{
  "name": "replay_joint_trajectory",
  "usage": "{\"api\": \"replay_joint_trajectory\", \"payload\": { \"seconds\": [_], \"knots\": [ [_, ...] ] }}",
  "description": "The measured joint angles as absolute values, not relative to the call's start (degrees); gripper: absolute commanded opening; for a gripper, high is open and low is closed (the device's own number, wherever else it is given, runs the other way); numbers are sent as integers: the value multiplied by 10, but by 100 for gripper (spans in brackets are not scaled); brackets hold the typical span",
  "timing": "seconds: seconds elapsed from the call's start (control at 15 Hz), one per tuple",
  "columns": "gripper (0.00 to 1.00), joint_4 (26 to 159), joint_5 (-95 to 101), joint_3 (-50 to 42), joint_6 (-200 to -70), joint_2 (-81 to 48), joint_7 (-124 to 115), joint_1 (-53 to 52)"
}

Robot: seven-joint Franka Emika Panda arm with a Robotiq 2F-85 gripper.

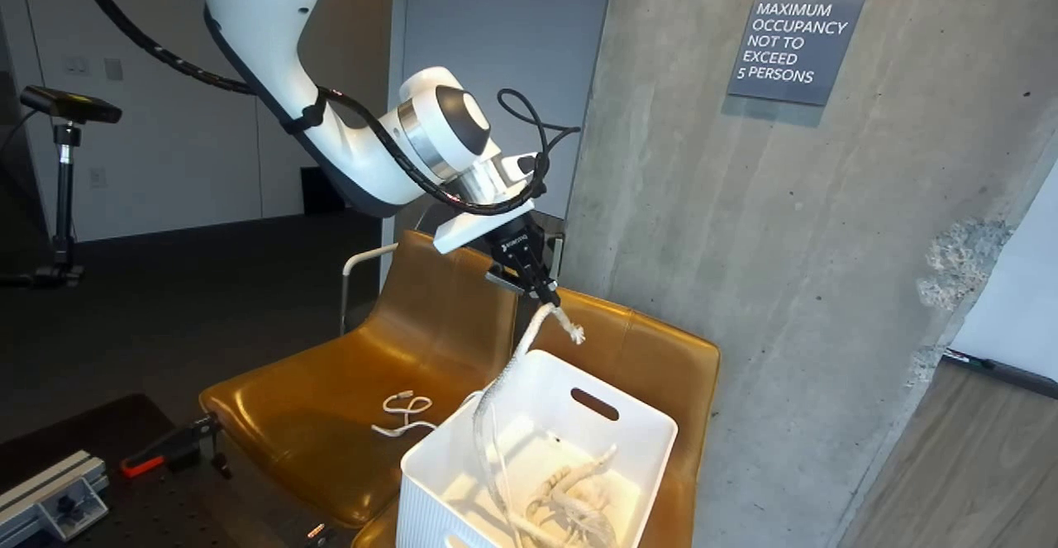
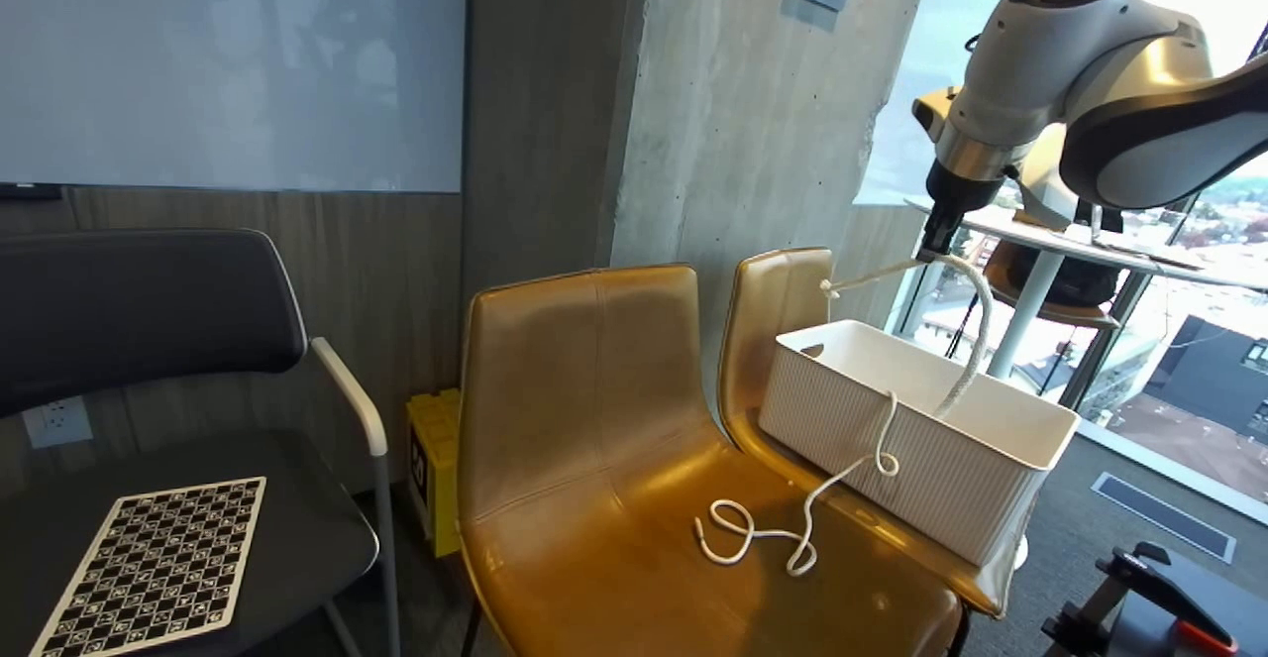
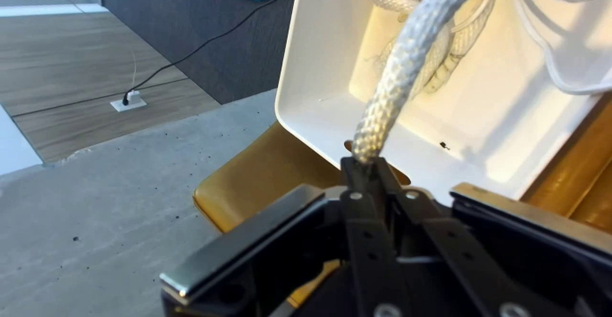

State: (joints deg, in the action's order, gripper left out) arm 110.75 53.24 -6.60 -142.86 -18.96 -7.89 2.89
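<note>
My gripper (image 1: 552, 298) is shut on a thick white braided rope (image 1: 529, 335), close to its frayed, knotted end. In the wrist view, the fingertips (image 3: 366, 164) pinch the rope (image 3: 401, 63). The rope (image 2: 981, 315) hangs in an arc from the gripper (image 2: 931, 253) into a white ribbed bin (image 2: 872, 449). The bin (image 1: 628, 416) is below the gripper, on a brown chair. More tangled rope (image 1: 583, 502) lies on the bin floor. A thin white cord (image 2: 812, 513) drapes over the bin's side onto the seat beside it. The cord (image 1: 405, 412) lies curled there.
Two brown leather chairs (image 2: 594, 380) stand side by side against a concrete wall (image 1: 793, 242). A dark chair (image 2: 149, 330) holds a checkered board (image 2: 158, 563). A black-and-red clamp (image 1: 169, 446) sits at the dark table's edge. A yellow box (image 2: 436, 469) stands behind the chairs.
</note>
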Motion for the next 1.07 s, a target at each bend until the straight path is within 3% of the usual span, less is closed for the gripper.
{"api": "replay_joint_trajectory", "payload": {
  "seconds": [0.07, 0.2, 0.73, 1.07],
  "knots": [
    [33, 1107, 529, -71, -1429, -195, -78, 38],
    [41, 1107, 518, -77, -1431, -207, -77, 53],
    [100, 1125, 483, -75, -1442, -221, -72, 54],
    [100, 1198, 484, -50, -1449, -197, -72, 6]
  ]
}}
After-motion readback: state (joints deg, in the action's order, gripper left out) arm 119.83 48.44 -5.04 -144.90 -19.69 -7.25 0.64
